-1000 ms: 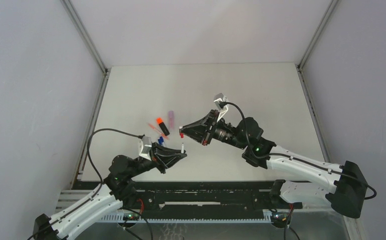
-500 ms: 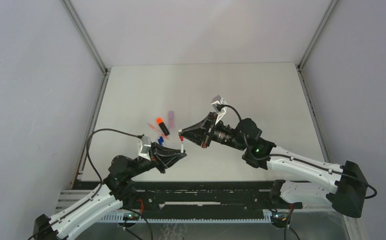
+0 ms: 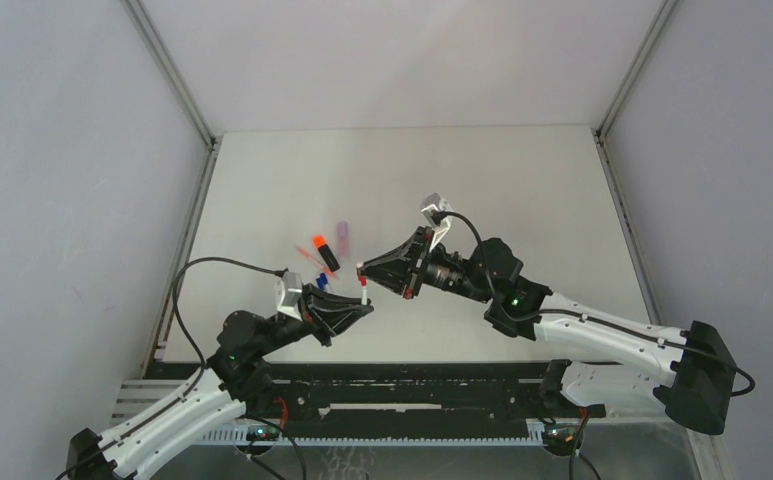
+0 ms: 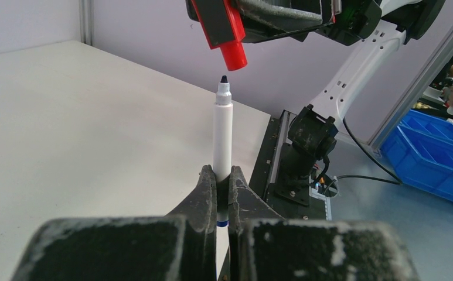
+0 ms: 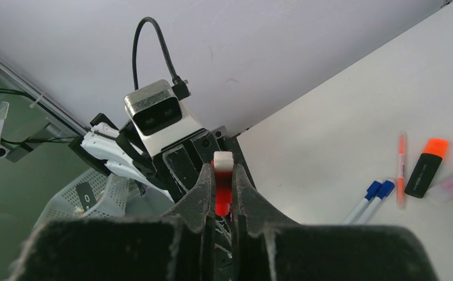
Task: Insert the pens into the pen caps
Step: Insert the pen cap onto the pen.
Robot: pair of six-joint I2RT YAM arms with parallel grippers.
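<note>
Clenched: white pen (image 4: 222, 137) (upright) in left jaws; red cap (image 4: 235, 57) above, in right jaws.

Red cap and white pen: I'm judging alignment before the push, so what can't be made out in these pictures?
- Left wrist: the white pen's gripped part is hidden between the left gripper's fingers.
- Right wrist: the red cap's mouth is hidden by the cap itself and the right gripper.
- Top: the cap-to-tip gap is too small to see.
</note>
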